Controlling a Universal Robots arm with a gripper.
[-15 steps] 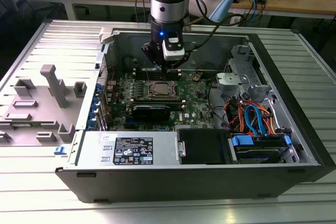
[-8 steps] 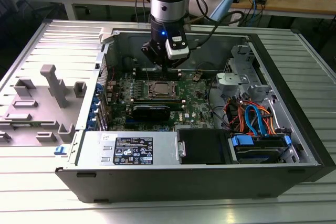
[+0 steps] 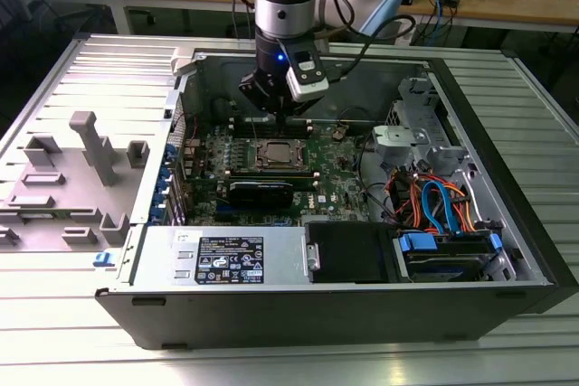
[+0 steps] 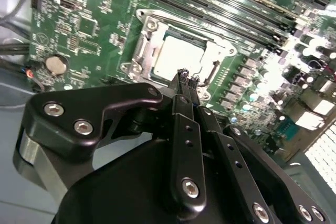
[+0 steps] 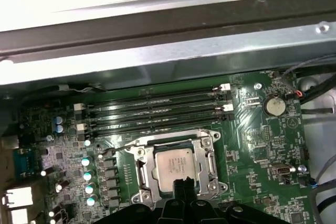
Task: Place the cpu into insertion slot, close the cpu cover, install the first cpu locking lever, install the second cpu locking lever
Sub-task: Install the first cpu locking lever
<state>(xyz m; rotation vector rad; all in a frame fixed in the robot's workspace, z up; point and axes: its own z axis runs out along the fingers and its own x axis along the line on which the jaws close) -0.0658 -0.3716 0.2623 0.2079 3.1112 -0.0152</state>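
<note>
1. Here, the hand (image 3: pixel 280 113) hangs inside the open computer case (image 3: pixel 317 314), just above the green motherboard (image 5: pixel 252 140) and close to the far edge of the insertion slot (image 3: pixel 261 158).
2. In both wrist views its two thin black fingers (image 4: pixel 181 82) are pressed together, with nothing visible between them; the tips (image 5: pixel 184 183) overlap one edge of the socket and hide it.
3. The cpu (image 5: pixel 176 165) lies flat in the slot, its pale metal top showing through the window of the cpu cover (image 5: pixel 143 174), which is folded down around it.
4. A thin wire lever (image 5: pixel 113 150) reaches out from one socket corner toward a row of capacitors (image 5: pixel 86 174); I cannot tell whether it is latched.
5. Long black memory slots (image 5: pixel 157 111) run just beside the socket, between it and the grey case wall (image 5: pixel 157 51).
6. A round coin battery (image 5: pixel 274 105) sits on the board, well apart from the socket.
7. In the exterior view a black card (image 3: pixel 261 192) lies just in front of the socket, and the labelled power supply (image 3: pixel 226 259) stands nearer the camera.
8. Orange and blue cables (image 3: pixel 434 201) bunch at the exterior view's right, beside a metal drive cage (image 3: pixel 416 124).
9. The case rests on a ribbed metal table (image 3: pixel 271 363), with a grey fixture (image 3: pixel 90 146) at the exterior view's left.
</note>
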